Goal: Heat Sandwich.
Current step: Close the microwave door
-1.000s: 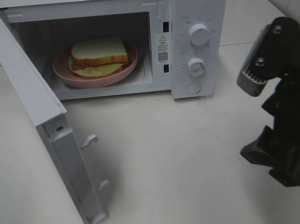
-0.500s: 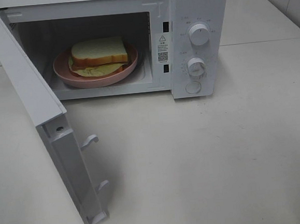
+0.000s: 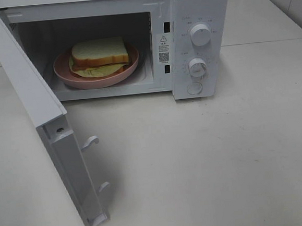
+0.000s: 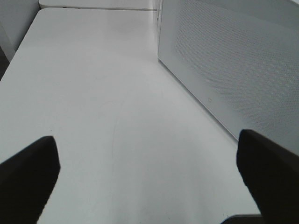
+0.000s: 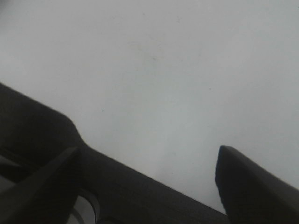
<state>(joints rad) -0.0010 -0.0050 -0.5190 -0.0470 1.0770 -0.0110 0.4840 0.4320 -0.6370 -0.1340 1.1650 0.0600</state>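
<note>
We look down on a white microwave at the far side of a pale table. Its door hangs open, swung out toward the near left, and its free edge with two latch hooks reaches close to the near edge of the view. Inside the cavity the sandwich lies on a pink plate, clear of the cavity walls. Two knobs sit on the panel at the right.

To the right of the door and in front of the microwave, the tabletop is wide and bare, out to its right edge.

In the left wrist view, the left gripper is spread wide with nothing between its fingers, near the door's outer face. In the right wrist view, the right gripper is also released, over bare table.

A second ago the right arm stood at the right edge of the overhead view; now it is out of that view. The door, plate and sandwich have not moved.
</note>
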